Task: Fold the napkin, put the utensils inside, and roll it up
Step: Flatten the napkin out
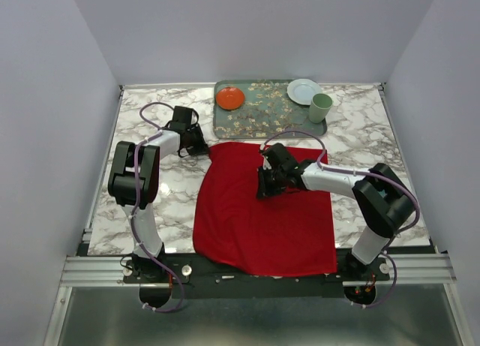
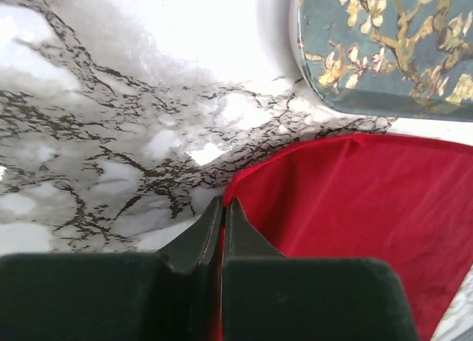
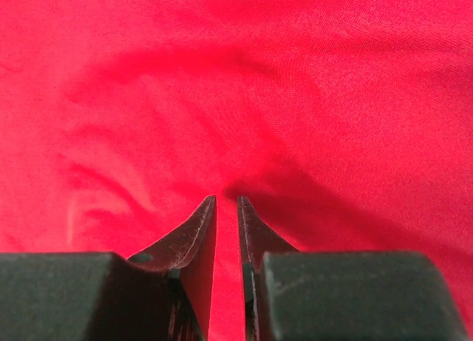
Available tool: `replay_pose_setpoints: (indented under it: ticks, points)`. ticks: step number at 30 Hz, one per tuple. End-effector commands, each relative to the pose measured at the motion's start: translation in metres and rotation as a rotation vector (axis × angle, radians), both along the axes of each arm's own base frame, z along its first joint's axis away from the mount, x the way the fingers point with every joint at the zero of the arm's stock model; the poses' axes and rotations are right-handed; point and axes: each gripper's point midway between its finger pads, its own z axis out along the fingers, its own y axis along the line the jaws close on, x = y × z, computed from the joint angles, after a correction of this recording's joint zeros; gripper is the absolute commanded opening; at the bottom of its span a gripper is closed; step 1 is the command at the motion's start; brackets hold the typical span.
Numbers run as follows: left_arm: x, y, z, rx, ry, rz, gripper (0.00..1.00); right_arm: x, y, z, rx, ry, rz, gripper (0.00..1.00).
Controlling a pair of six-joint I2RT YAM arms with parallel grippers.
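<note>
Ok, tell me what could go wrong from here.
The left claw pinches only a corner edge of the napkin; it may slip free when lifted.
The right claw is closing over mid-cloth, wrinkles gathering at its tips; pulling may bunch rather than fold.
The tray sits close by; cloth could snag it.

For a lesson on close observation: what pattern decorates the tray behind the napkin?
Cream blossoms on golden branches over grey-teal; the tray shows best in the left wrist view.

You've got one red napkin, one floral tray and one pale green cup. Plates come to two: one orange-red plate, one white plate.
</note>
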Motion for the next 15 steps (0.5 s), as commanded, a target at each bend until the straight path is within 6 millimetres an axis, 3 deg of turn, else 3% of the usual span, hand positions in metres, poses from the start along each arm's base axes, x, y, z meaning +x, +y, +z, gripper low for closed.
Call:
replay_pose_setpoints:
  ticks: [1,4,8,12,13,15]
  points:
    - [0.012,0.022,0.013,0.131,-0.018,0.022,0.04,0.012,0.007,-0.003,-0.007,-0.024,0.024,0.25]
    - [0.023,0.045,0.027,0.277,-0.028,0.027,0.0,0.016,0.007,-0.011,-0.031,-0.032,0.044,0.23]
    - [0.037,0.06,0.04,0.386,-0.051,0.0,0.0,0.024,0.012,-0.016,-0.046,-0.037,0.057,0.21]
    - [0.051,0.059,0.037,0.414,-0.036,-0.045,0.0,0.038,0.016,-0.021,-0.078,-0.048,0.043,0.2]
    - [0.049,0.059,0.024,0.423,0.003,-0.066,0.0,0.041,0.015,-0.022,-0.095,-0.056,0.046,0.2]
    - [0.058,0.058,0.027,0.43,-0.004,-0.073,0.0,0.048,0.012,-0.025,-0.138,-0.063,0.037,0.19]
